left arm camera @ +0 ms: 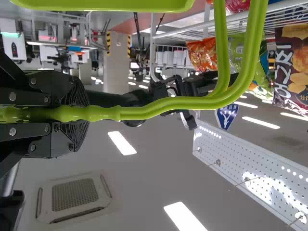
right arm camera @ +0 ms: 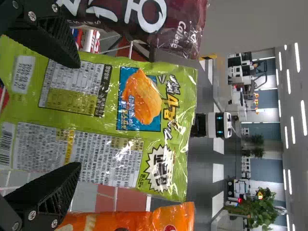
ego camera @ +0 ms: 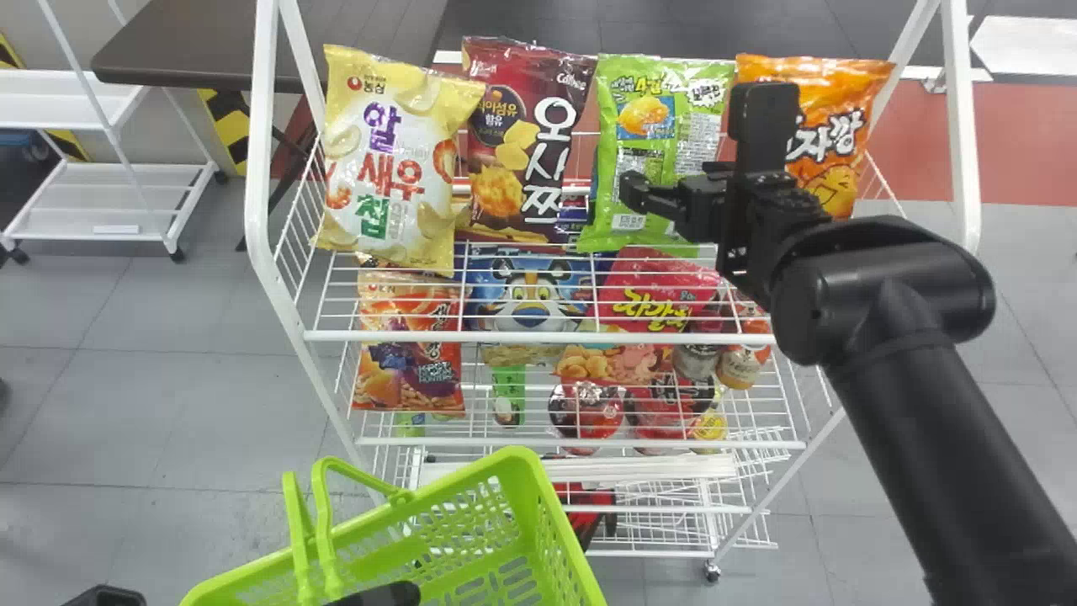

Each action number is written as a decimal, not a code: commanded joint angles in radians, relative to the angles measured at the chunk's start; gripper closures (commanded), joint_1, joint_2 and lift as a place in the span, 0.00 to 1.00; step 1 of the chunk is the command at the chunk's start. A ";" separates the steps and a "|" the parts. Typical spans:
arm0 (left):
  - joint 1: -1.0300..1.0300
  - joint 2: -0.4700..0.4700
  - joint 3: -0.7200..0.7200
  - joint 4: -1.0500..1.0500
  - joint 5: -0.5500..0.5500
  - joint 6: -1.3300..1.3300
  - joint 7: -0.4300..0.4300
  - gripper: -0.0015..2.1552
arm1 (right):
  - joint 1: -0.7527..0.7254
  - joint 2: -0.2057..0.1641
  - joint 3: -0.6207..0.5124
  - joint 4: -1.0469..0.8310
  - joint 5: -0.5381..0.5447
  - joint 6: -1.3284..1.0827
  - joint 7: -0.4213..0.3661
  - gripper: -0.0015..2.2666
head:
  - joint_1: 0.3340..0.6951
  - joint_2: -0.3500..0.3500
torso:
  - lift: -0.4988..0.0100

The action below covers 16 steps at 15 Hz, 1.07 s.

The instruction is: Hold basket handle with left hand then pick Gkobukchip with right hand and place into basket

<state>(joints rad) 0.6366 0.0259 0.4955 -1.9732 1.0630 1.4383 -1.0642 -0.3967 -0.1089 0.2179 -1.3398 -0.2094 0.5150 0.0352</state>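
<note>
The green Gkobukchip bag (ego camera: 656, 126) stands on the rack's top shelf. In front of its lower right part is my right gripper (ego camera: 646, 195). In the right wrist view the bag (right arm camera: 108, 120) lies beyond the right gripper (right arm camera: 78, 115), whose two fingers are spread wide with a gap between them. Low in the head view, my left gripper (ego camera: 383, 594) is at the handle of the green basket (ego camera: 538, 513). The left wrist view has the left gripper (left arm camera: 72, 114) closed around the green basket handle (left arm camera: 168, 103).
A dark red bag (ego camera: 522, 135) stands left of the green one, with a yellow bag (ego camera: 395, 160) farther left. The orange bag (ego camera: 829, 93) is on the right, partly behind the right arm. The white shelf edge (ego camera: 538, 337) runs below. More snacks and cups sit on lower levels.
</note>
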 commanded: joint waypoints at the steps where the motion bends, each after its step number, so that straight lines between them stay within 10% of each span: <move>1: 0.000 0.000 0.002 0.002 0.000 0.000 -0.002 1.00 | -0.060 0.012 0.018 0.091 0.008 -0.022 0.000 0.04 | 1.00 0.48 | 0.98; 6: 0.000 0.000 0.003 0.005 0.002 0.000 -0.007 1.00 | -0.157 0.037 0.044 0.237 0.025 -0.016 0.029 0.09 | 1.00 0.50 | 0.98; 9: 0.000 0.002 0.003 0.007 0.002 0.000 -0.007 1.00 | -0.186 0.037 0.052 0.292 0.039 -0.016 0.049 0.42 | 1.00 0.52 | 0.98; 11: 0.000 0.002 0.003 0.013 0.002 -0.006 -0.008 1.00 | -0.191 0.043 0.054 0.301 0.050 0.015 0.038 0.92 | 1.00 0.52 | 0.98; 16: 0.000 0.003 0.003 0.016 0.002 -0.009 -0.011 1.00 | -0.139 0.048 0.041 0.240 0.062 0.027 0.031 1.00 | 1.00 0.52 | 0.98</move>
<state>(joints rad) 0.6366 0.0291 0.4985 -1.9587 1.0646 1.4297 -1.0762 -0.5530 -0.0614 0.2634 -1.0707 -0.1473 0.5426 0.0679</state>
